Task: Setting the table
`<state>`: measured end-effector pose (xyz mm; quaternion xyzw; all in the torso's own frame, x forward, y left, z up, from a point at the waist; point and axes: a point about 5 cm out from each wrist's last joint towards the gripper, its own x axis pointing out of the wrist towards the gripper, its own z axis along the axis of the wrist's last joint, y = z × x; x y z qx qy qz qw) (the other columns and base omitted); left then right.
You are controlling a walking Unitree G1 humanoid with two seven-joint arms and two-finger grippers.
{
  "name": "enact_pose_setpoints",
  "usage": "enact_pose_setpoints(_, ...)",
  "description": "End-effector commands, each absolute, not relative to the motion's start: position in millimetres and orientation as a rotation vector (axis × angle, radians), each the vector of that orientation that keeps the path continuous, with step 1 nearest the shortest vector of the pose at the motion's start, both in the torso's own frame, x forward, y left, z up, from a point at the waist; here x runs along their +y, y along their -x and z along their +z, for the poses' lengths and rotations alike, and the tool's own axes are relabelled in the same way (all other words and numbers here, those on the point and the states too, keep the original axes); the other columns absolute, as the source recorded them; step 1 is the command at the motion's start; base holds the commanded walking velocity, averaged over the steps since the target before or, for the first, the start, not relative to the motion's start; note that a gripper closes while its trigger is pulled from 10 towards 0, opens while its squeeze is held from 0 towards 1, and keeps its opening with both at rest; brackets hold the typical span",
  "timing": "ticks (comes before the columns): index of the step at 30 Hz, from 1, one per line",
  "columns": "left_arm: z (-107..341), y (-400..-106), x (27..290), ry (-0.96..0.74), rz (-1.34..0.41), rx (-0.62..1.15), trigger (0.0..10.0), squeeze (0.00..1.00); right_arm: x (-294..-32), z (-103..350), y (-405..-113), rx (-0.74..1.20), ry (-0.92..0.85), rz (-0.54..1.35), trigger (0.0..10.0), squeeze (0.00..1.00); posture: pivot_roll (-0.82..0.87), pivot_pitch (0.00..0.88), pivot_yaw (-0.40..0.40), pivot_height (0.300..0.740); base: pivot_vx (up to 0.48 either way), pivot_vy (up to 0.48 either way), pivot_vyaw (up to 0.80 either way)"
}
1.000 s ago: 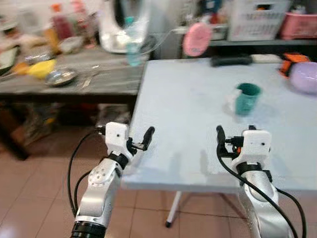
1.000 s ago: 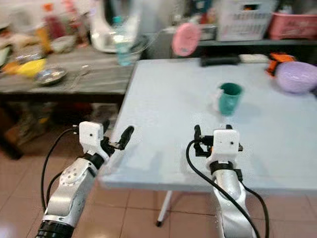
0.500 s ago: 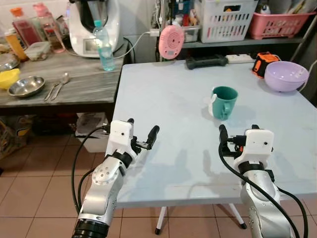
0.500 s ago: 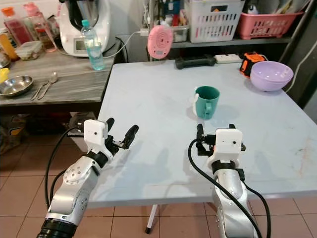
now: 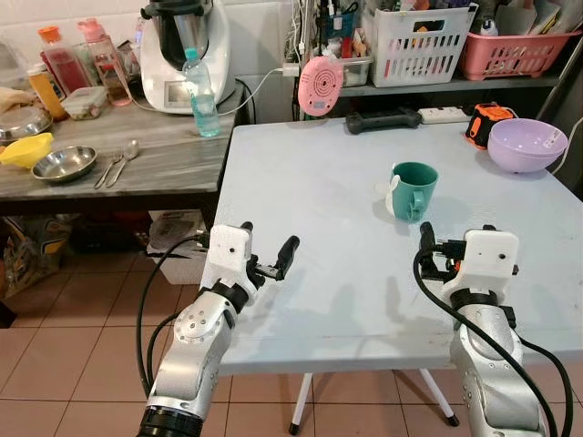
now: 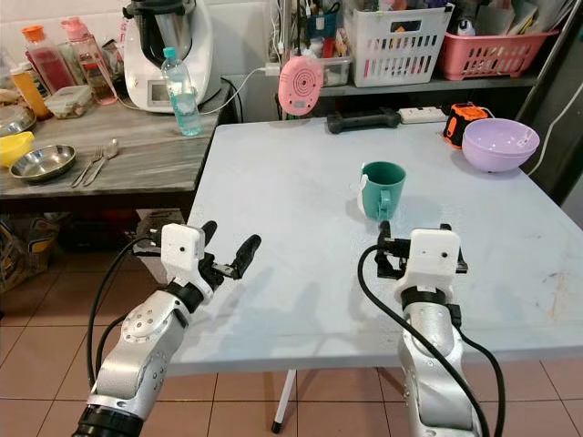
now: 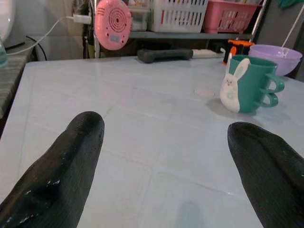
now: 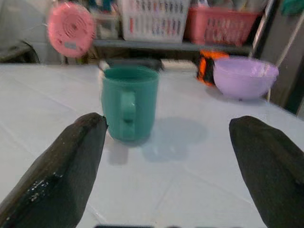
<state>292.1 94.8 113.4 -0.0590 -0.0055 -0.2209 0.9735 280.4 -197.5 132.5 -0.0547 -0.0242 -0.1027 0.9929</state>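
You have both grippers raised over the near edge of the pale blue table [image 5: 319, 191], and both stand with their fingers spread apart and nothing between them: the left gripper [image 5: 266, 257] at about 7 o'clock in the head views, the right gripper [image 5: 455, 249] at about 5 o'clock. The green mug [image 5: 412, 189] sits upright on the table just beyond the right gripper, roughly at 2 to 3 o'clock from picture centre, with its handle turned toward you and a small white rabbit figure on the side facing the left arm. The right wrist view looks straight at it, the mug [image 8: 129, 102] sitting toward one finger rather than centred in the gap. Treat it as a stiff, glazed, probably ceramic piece: moderately heavy for its size, slick on the wall, and liable to chip if it tips or is set down hard. Whether it holds liquid is hard to say, since the inside is in shadow. Your surest hold is likely across the body, one finger on each side of the wall below the rim, clear of the handle and the rabbit; pinching the handle alone would let it swing. The purple bowl [image 5: 526, 144] waits near the far right corner at 2 o'clock, and it looks like light plastic, best taken at the rim
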Motion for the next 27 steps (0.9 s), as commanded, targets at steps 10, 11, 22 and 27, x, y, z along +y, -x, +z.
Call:
enact_pose_setpoints(10, 112, -268, 98, -0.018, -0.607, 0.0, 10.0, 0.0, -205, 128, -319, 0.004, 0.136, -0.172, 10.0, 0.0, -0.01, 0.082, 0.068, 0.74, 0.0, 0.0, 0.0)
enact_pose_setpoints(11, 112, -266, 100, -0.024, -0.605, 0.003, 10.0, 0.0, -206, 127, -323, 0.009, 0.143, -0.162, 10.0, 0.0, -0.01, 0.089, 0.069, 0.74, 0.0, 0.0, 0.0)
enact_pose_setpoints(22, 115, -253, 106, -0.006, -0.595, 0.021, 10.0, 0.0, -206, 127, -345, 0.028, 0.079, -0.138, 10.0, 0.0, 0.05, 0.136, 0.067, 0.74, 0.0, 0.0, 0.0)
enact_pose_setpoints(27, 125, -249, 102, 0.02, -0.65, 0.0, 10.0, 0.0, -199, 143, -360, -0.036, 0.091, -0.118, 10.0, 0.0, 0.05, 0.148, 0.056, 0.74, 0.0, 0.0, 0.0)
